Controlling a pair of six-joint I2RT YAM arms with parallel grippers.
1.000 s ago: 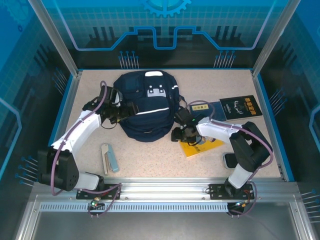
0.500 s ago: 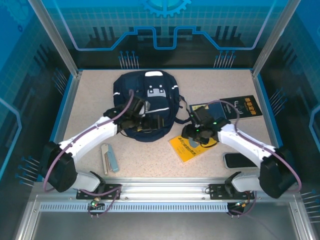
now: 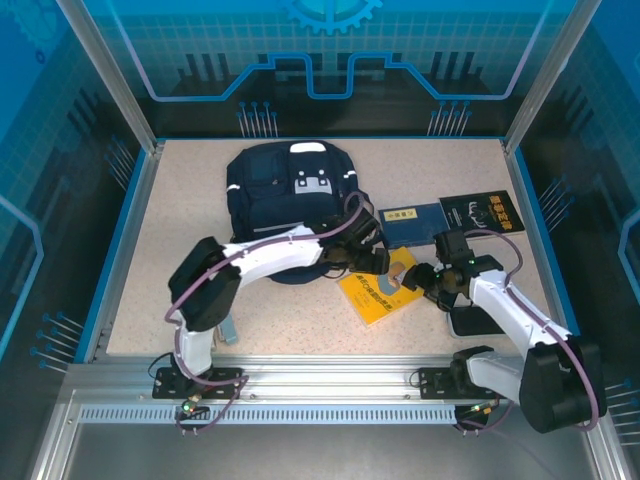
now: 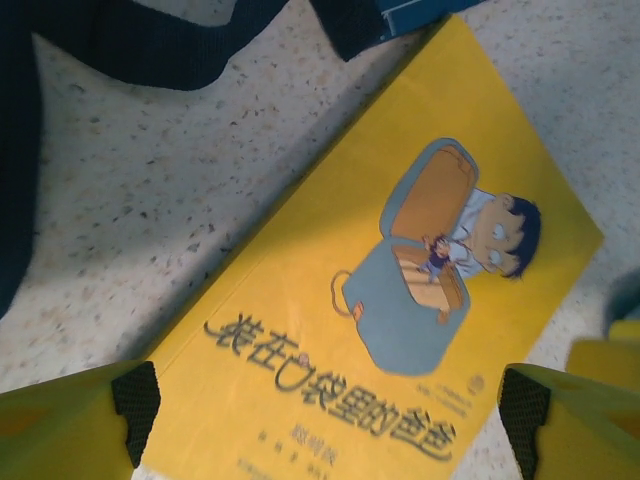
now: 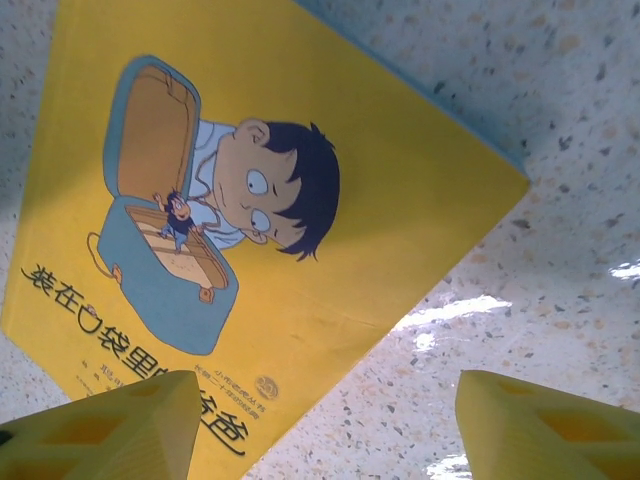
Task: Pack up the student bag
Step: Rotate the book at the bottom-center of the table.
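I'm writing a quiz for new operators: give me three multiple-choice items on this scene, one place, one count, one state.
1. Where does the yellow book lie? A on the table, right of the student bag; B inside the bag; C atop the bag.
2. How many books lie out? A one; B three; C five.
3. How is the left gripper? A open over the yellow book; B shut on it; C shut on a strap.
Key: 1 A, it lies flat on the table beside the bag; 2 B, yellow, blue book, dark book; 3 A, its jaws stand wide apart above the cover.
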